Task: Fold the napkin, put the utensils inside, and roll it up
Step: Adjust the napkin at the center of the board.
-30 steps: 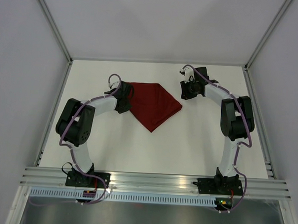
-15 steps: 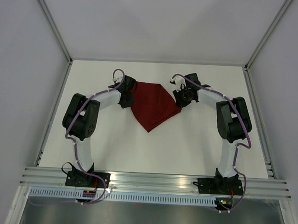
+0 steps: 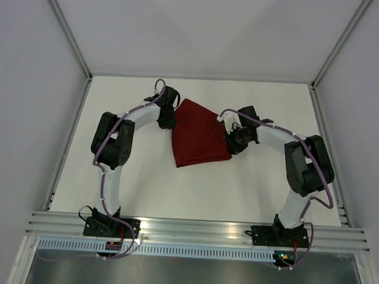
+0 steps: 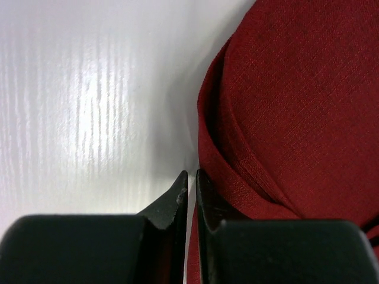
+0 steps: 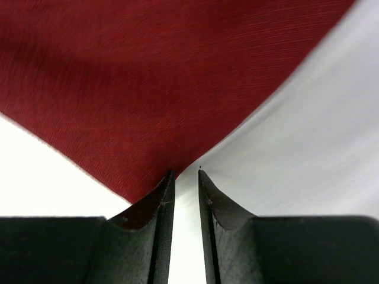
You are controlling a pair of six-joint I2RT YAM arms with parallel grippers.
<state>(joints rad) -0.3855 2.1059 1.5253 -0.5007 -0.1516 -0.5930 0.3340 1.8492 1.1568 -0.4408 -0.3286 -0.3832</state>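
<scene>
The folded maroon napkin [image 3: 199, 135] lay on the desk [image 3: 250, 190]. My left pincer [image 4: 192, 173] sat at the napkin's left edge, shut. My right pincer [image 5: 186, 171], narrowly parted and gripping nothing, met the napkin's right corner.

The dark red napkin [image 3: 199, 137] lies on the white surface [image 3: 143, 184] between both arms. The left gripper [image 3: 170, 115] meets its far-left edge, and the right gripper [image 3: 231, 141] its right edge.
</scene>
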